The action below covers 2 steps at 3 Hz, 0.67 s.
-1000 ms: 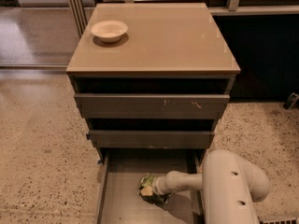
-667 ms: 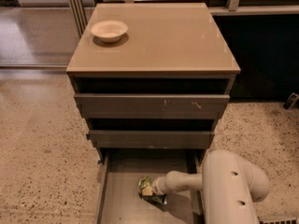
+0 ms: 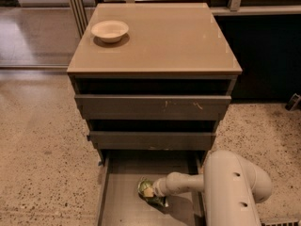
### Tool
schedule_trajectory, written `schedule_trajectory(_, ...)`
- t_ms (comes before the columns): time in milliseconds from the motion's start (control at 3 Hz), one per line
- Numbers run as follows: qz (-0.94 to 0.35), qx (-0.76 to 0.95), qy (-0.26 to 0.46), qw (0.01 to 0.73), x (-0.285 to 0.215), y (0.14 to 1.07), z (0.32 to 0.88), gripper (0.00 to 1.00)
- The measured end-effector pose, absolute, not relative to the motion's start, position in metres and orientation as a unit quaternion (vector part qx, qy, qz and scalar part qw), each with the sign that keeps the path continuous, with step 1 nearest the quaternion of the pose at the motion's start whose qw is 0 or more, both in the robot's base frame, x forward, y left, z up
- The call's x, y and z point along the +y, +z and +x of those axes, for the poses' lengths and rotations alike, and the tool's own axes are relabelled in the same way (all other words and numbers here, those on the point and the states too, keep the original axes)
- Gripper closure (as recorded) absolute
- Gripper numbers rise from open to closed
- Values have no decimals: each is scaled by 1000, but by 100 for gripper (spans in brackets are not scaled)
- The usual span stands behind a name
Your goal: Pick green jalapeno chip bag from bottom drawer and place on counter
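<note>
The bottom drawer of the grey-brown cabinet stands pulled out toward 6 o'clock, its flat grey floor open to view. The two shallower drawers above it, the middle drawer and the top drawer, each stand out only a little.

The green jalapeno chip bag lies on the floor of the bottom drawer, near its middle and a little toward the 3 o'clock wall. It is crumpled, and green and white patches show on it.

The gripper is down inside this drawer, right at the bag on its 3 o'clock side and touching or overlapping it. How far the claw is open, and whether it has hold of the bag, cannot be told from this view. The slim white arm runs level from the gripper toward 3 o'clock. There it joins a bulky white arm housing that fills the frame's 5 o'clock corner and hides the drawer's 3 o'clock edge.

The counter, glossy tan, tops the cabinet. A white bowl sits upright near its 10 o'clock corner, well apart from the bag. Speckled terrazzo floor lies around the cabinet at 9 and 3 o'clock
</note>
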<state>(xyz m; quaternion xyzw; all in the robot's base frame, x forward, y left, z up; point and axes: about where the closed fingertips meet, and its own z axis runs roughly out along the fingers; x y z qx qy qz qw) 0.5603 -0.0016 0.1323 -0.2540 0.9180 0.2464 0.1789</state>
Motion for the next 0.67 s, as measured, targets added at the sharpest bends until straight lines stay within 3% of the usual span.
schedule_trajectory(667,-272,876,331,222,-5,238,553,100)
